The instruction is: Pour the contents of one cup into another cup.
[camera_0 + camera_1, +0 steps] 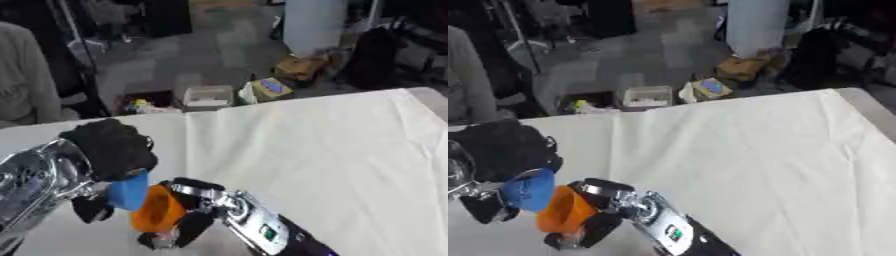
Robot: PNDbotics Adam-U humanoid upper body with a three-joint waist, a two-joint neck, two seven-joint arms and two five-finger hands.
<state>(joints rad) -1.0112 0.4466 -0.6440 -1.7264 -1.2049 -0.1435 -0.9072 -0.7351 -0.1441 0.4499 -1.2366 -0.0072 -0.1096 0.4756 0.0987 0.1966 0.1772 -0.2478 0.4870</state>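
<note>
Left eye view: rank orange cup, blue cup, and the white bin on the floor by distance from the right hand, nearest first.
1. orange cup: held in the right hand, lower left.
2. blue cup: just left of the orange one, in the left hand.
3. white bin: on the floor beyond the table's far edge.

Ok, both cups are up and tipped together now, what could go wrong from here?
1. The blue cup in the left robot hand meets the orange cup at an angle, so contents could miss and land on the white tablecloth.
2. The orange cup, held by the right robot hand, is itself tilted and might spill whatever it receives.
3. The blue cup's inside doesn't show, so judging the pour is hard.
</note>
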